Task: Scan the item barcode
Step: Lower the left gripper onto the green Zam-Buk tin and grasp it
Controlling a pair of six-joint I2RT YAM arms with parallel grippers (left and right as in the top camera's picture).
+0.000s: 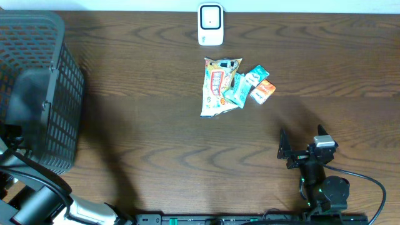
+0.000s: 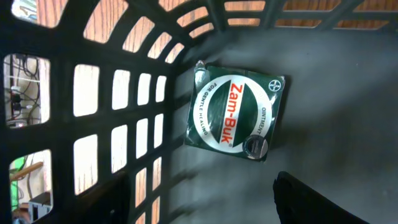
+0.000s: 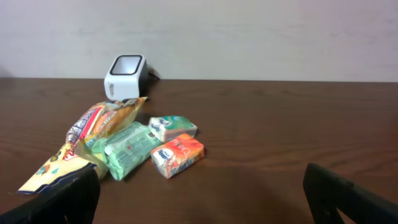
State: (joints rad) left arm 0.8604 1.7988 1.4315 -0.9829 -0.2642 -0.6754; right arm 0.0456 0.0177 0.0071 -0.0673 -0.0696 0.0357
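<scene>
My left gripper [image 2: 208, 208] is open inside the black basket [image 2: 56, 37], with nothing between its fingers. A green Zam-Buk ointment box [image 2: 236, 112] lies flat on the basket floor just ahead of it. The white barcode scanner [image 1: 210, 25] stands at the table's far edge, also seen from the right wrist as scanner [image 3: 126, 76]. My right gripper [image 1: 302, 145] hovers open and empty near the front of the table. It faces a pile of a snack bag [image 3: 87, 134], a green pack [image 3: 127, 148], a teal pack [image 3: 172, 126] and an orange pack [image 3: 178, 154].
The basket [image 1: 37, 94] takes up the table's left end, its lattice walls close round my left gripper. The pile of items [image 1: 234, 87] lies just in front of the scanner. Bare wood lies between the pile and my right gripper.
</scene>
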